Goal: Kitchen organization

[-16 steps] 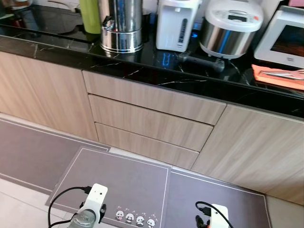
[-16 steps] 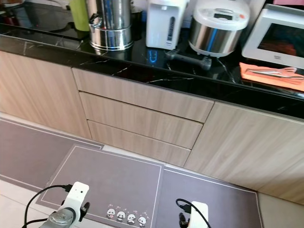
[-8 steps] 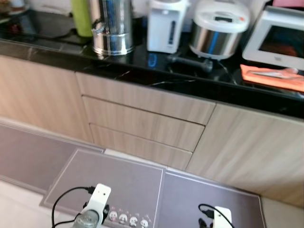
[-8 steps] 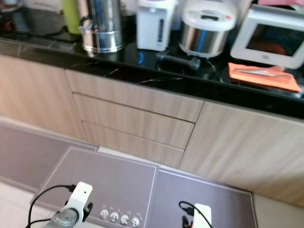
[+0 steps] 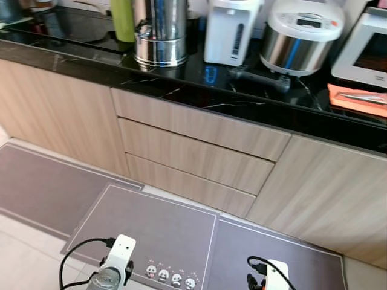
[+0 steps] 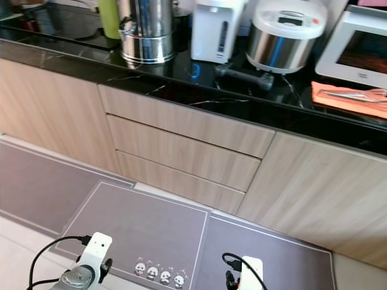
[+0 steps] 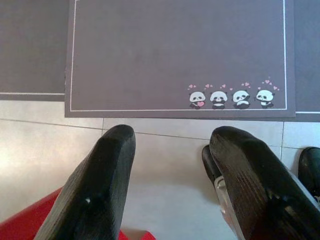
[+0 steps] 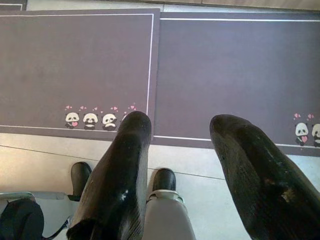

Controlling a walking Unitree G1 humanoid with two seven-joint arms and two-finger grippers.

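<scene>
Drawers [image 5: 196,150] stacked three high run lengthwise under the counter [image 5: 181,84]; both grippers hang wide apart.

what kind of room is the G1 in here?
A home kitchen, most likely. A black counter carries a rice cooker, a white water boiler and a steel urn, with wood drawers below and grey mats on the floor.

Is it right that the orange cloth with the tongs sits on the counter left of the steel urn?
Not quite. The orange cloth with the tongs lies on the counter far to the right of the steel urn, below the microwave, as the left eye view shows.
</scene>
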